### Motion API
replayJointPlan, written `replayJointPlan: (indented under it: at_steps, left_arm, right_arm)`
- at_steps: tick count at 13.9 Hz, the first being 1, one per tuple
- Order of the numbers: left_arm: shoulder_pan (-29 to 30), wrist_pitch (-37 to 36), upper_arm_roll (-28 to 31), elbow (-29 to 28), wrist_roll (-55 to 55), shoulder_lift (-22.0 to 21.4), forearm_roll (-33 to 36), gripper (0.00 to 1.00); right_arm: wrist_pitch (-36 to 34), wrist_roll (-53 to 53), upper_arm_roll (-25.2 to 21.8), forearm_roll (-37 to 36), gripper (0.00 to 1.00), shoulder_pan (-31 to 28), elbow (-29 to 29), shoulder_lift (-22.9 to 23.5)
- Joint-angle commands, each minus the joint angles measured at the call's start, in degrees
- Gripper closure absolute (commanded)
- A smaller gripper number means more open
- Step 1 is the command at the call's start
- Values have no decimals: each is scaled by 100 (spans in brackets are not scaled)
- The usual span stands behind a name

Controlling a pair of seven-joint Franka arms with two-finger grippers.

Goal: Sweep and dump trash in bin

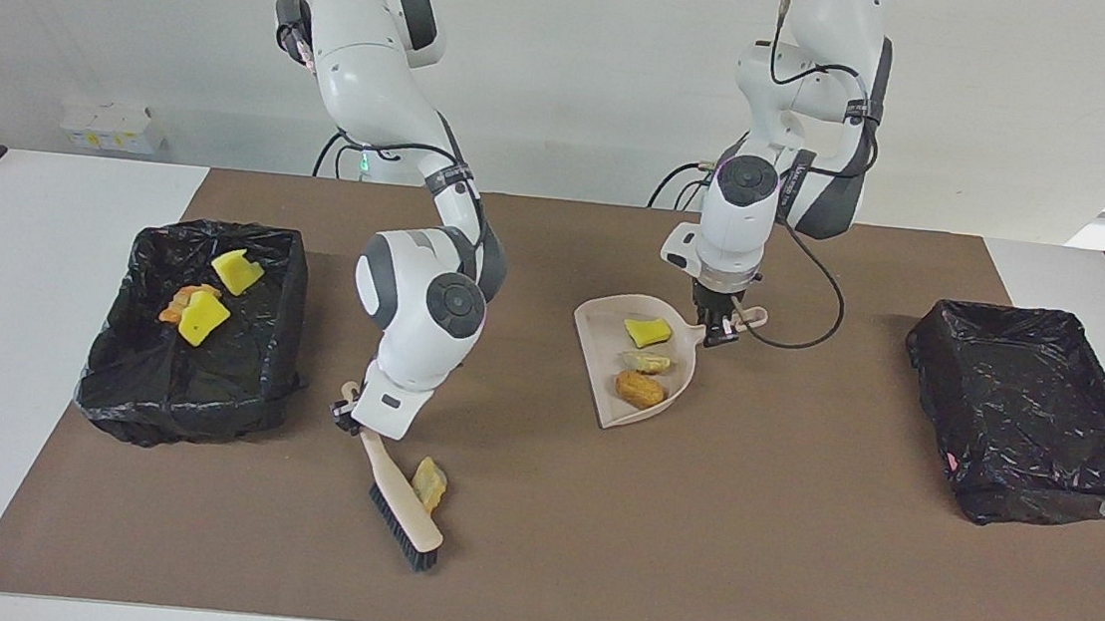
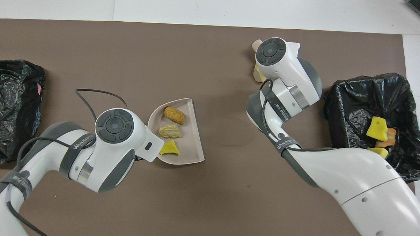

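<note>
Trash handling is our first concern: we judge the loose tan bread-like lump (image 1: 428,484) on the brown mat to be light and soft, liable to roll or skid, so it should be pushed with the bristles and not pinched.

Reading the facing view from its left, we note a black-lined bin (image 1: 283,327) at the right arm's end of the table, holding two yellow sponge chunks (image 1: 204,318) and an orange-brown piece (image 1: 177,301). Next, the right gripper (image 1: 349,411) is clamped on the beige handle of a black-bristled hand brush (image 1: 400,512), whose head rests on the mat. The loose lump lies touching the brush, on the side toward the dustpan and just below the gripper in this view.

Toward the table's middle, the left gripper (image 1: 719,327) is closed on the handle of a beige plastic dustpan (image 1: 597,374), which sits on the mat well apart from the lump. It carries one yellow chunk (image 1: 647,332), one pale tan piece (image 1: 645,361) and one orange-brown piece (image 1: 639,388).

At the left arm's end stands a second black-lined bin (image 1: 1034,413); we see no trash in it.
</note>
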Motion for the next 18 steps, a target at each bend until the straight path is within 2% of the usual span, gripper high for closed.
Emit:
replayJointPlan:
  at_steps: [1,4,12,13,18]
  left_arm:
    - [101,133,0,-185,-88,-99,76,100]
    - [215,124,0,-193,-88,-99,76,100]
    - [391,98,0,-238,-27,-117,76,100]
    - [400,98,0,-238,-27,-117,76,100]
    - [513,141,0,-185,200,-73,76,100]
  right_arm:
    - [-580,-156,193,110,100,276,46,-109]
    - [-590,10,370,793,100,312,-603,-452]
    - [-520,1880,457,3402,100,1146,-1194,-909]
    - [-528,2118,449,3537,100,1330,-1194,-953]
    - [-598,3077,580,4057,100,1472,-1229,-1050]
